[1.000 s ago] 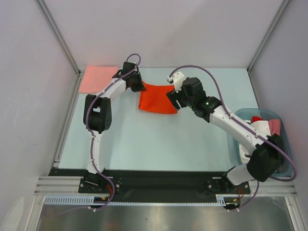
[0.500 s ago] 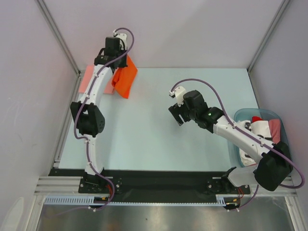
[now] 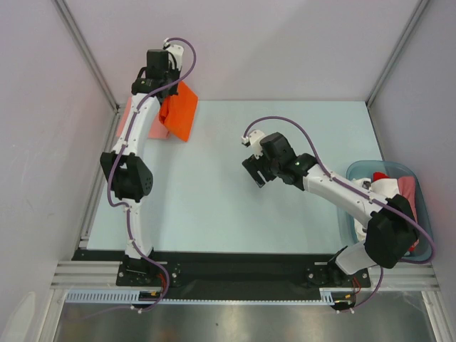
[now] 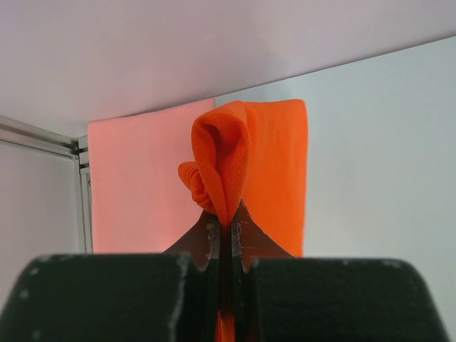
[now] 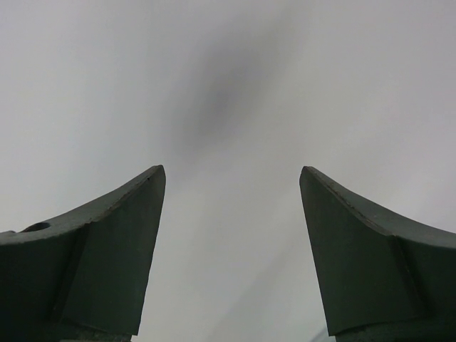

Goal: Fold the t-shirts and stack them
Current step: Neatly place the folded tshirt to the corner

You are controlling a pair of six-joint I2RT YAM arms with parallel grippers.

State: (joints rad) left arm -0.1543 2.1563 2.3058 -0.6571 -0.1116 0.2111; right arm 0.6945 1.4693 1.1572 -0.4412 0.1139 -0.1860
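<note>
A folded bright orange-red t-shirt (image 3: 181, 112) (image 4: 274, 164) hangs from my left gripper (image 3: 168, 100) (image 4: 228, 219), which is shut on a bunched edge of it at the table's far left. Beneath and behind it a pale salmon-pink t-shirt (image 3: 127, 115) (image 4: 135, 189) lies flat in the far left corner, partly covered by the hanging cloth. My right gripper (image 3: 255, 173) (image 5: 231, 174) is open with nothing between its fingers, over bare table near the middle. More t-shirts (image 3: 390, 189), white, red and pink, lie bunched in the tub at the right.
A translucent blue-green tub (image 3: 350, 214) stands at the table's right edge beside the right arm. Grey walls and metal frame posts (image 3: 85, 53) close in the back and sides. The light blue table surface (image 3: 214, 206) stretches between the arms.
My left gripper has carried the orange-red shirt from the table's middle back to the far left, over the salmon-pink one. My right gripper has drawn back toward the centre, away from the shirt.
</note>
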